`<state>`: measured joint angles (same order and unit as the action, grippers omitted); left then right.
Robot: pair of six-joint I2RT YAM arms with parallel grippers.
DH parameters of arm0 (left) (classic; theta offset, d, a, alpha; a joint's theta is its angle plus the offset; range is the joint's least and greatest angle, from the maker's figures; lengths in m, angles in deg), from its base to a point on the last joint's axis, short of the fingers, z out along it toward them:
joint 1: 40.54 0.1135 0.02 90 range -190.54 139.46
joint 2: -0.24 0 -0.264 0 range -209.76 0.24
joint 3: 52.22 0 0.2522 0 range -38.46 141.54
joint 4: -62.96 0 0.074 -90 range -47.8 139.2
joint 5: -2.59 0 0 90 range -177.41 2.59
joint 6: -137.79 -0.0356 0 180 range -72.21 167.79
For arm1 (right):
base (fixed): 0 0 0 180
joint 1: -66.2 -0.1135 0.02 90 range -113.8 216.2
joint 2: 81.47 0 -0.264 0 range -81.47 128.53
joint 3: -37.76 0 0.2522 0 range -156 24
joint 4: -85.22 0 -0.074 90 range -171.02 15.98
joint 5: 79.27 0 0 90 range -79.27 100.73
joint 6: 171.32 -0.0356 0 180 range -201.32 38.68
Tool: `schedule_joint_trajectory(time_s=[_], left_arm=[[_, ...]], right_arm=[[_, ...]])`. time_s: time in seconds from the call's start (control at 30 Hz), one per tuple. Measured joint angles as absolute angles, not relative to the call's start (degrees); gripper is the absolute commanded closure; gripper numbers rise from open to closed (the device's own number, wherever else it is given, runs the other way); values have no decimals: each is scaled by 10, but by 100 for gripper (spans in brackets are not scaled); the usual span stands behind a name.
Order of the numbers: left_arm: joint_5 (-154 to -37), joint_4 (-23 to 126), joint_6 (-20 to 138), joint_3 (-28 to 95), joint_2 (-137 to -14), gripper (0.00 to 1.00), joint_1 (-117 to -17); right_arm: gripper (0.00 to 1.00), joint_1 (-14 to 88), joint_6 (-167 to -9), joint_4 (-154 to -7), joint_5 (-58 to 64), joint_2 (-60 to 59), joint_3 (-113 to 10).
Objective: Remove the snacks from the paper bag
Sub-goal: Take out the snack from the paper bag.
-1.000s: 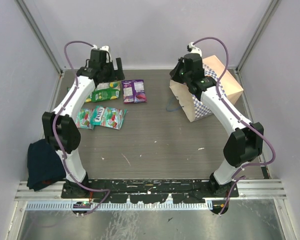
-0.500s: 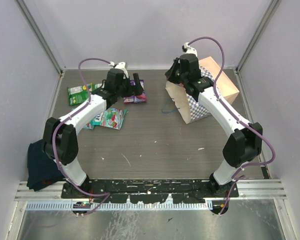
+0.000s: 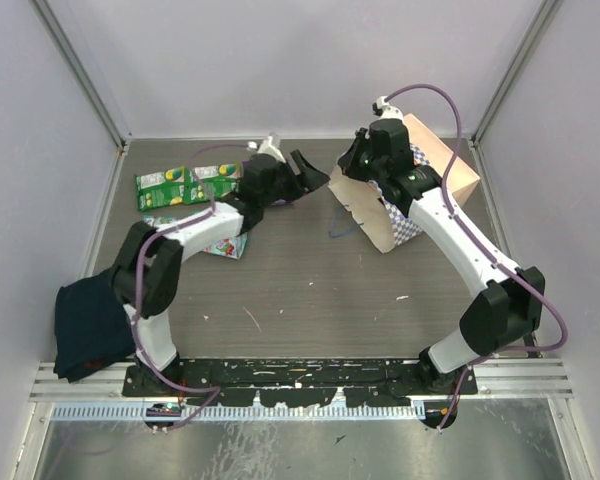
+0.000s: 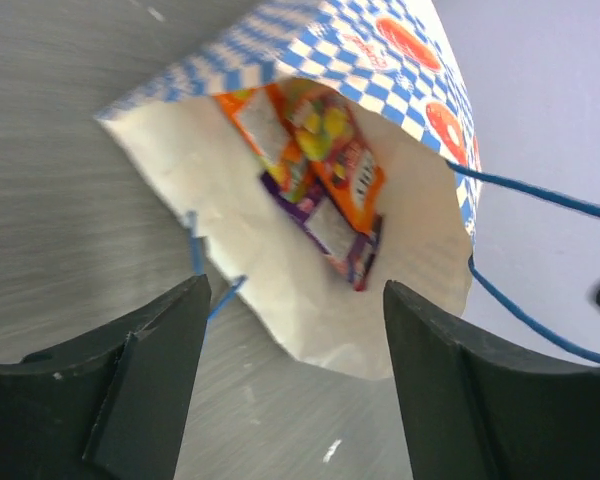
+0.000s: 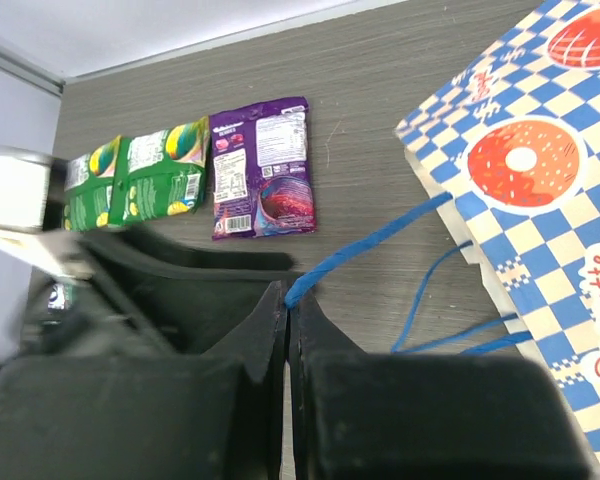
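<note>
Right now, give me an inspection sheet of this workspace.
Surface: dark table, a few pale specks.
Job's things: paper bag tipped over, mouth open; inside, orange snacks and a purple snack; out on the table, green packets, purple packet, teal packets.
Clutter: dark blue cloth at the near-left edge.
Grippers: left pincer open at the bag mouth; right pincer shut on the blue cord handle.
Cables: purple cables loop in the air; no snag seen.
Surroundings: pale walls, metal frame.
</note>
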<state>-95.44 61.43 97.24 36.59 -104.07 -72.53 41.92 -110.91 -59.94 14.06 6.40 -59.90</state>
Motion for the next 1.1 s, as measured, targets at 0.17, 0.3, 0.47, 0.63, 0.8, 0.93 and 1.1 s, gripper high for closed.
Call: schedule_joint_trajectory(time_s=[0.17, 0.3, 0.47, 0.63, 0.8, 0.93, 1.1], left_arm=[[-950, 785, 1092, 357, -1163, 48, -787], [-930, 866, 1166, 349, -1259, 44, -817], [-885, 887, 1187, 353, -1300, 44, -846], [-863, 912, 1194, 460, -1351, 44, -876], [-855, 930, 1204, 543, -1406, 43, -893], [-848, 922, 1204, 564, -1432, 46, -898], [-843, 915, 1207, 619, -1485, 46, -900]], right_arm=[[100, 419, -1115, -600, 142, 39, -589], [100, 419, -1119, -600, 144, 35, -589], [100, 419, -1136, -600, 147, 22, -568], [100, 419, -1163, -619, 147, -10, -519], [100, 419, -1180, -646, 147, -29, -479], [100, 418, -1192, -672, 147, -29, -467], [99, 415, -1212, -699, 148, -23, -463]])
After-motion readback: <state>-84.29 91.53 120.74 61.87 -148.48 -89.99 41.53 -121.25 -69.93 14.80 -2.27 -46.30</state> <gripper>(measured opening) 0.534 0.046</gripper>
